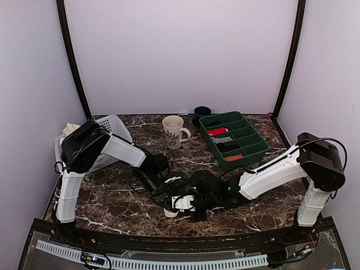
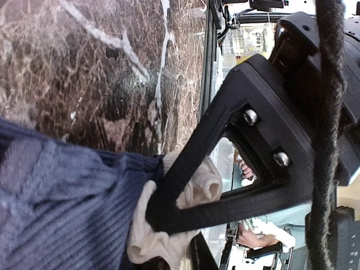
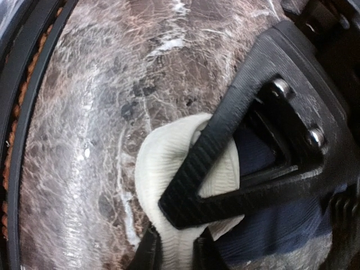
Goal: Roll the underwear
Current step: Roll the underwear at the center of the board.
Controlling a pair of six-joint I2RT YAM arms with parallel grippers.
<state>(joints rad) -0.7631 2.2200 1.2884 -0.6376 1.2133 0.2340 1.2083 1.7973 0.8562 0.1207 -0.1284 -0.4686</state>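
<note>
Within right end effector's (image 3: 171,230) pinch: underwear (image 3: 163,157).

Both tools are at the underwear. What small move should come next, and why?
Probably a slight joint turn of both tools, winding the cloth over itself. The left tool and right tool each seem to pinch the underwear by its cream waistband, and the navy cloth looks bunched, not yet a tight roll.

On the table (image 1: 112,197)
Basket (image 1: 112,126) back left, mug (image 1: 173,131) mid-back, tray (image 1: 256,147) right of the mug, underwear (image 1: 169,213) front centre.
</note>
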